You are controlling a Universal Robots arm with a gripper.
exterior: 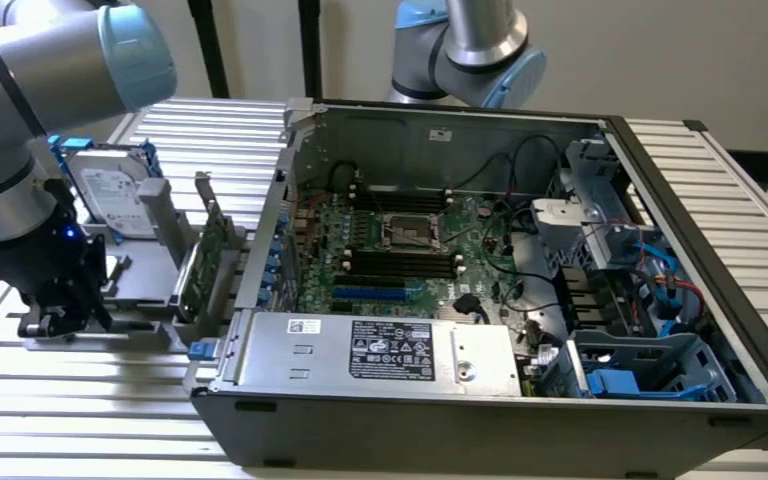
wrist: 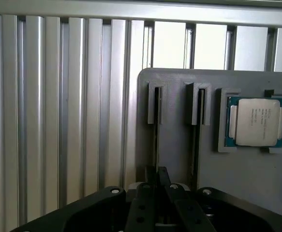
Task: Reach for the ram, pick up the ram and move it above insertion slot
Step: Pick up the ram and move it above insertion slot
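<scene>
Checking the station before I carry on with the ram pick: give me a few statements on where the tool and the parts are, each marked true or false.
1. The tool is down at the grey fixture, on the exterior view's left of the computer case. True.
2. A processor sits in a holder on that fixture. True.
3. The computer case is closed. False: its side is open and the motherboard is in plain sight.
4. The hard drive is mounted inside the case. False: it stands in a holder outside the case, on the exterior view's left.
5. The tool hangs over the motherboard. False: it is outside the case, at the fixture.
</scene>
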